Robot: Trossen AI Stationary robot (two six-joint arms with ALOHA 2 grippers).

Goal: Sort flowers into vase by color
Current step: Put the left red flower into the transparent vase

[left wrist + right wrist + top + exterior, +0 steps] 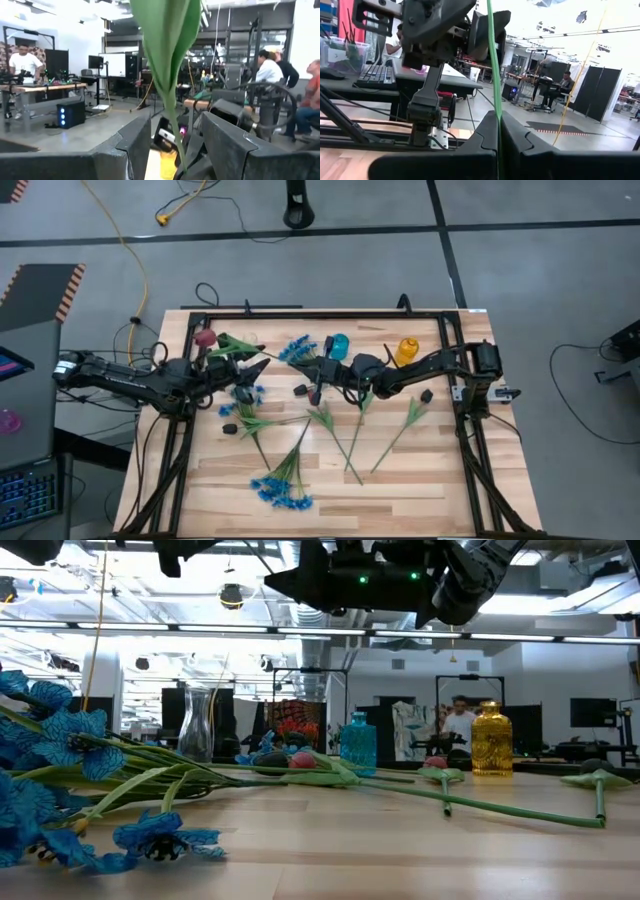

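Observation:
A dark red tulip [205, 338] with green leaves [238, 345] hangs in the air above my left arm. Its thin stem [493, 60] runs to my right gripper [312, 372], which is shut on it. My left gripper [262, 366] is open, and the flower's leaf [167, 40] and stem [176, 147] pass between its fingers with a gap on each side. A clear vase [197, 725], a blue vase [338, 347] and a yellow vase [407, 350] stand along the table's far side. My right gripper pinches the tulip's thin green stem [495, 107] between its two fingers. The fingers come about level from the table's right. The flower is lifted clear of the table, and its stem runs on toward the left arm, with the bud end over that arm.
Blue blossom bunches [283, 490] [298, 350] and several green-stemmed flowers with near-black buds [427, 395] [228, 411] lie across the table's middle and near side. Red buds [300, 760] lie in front of the vases. People sit and stand in the room beyond.

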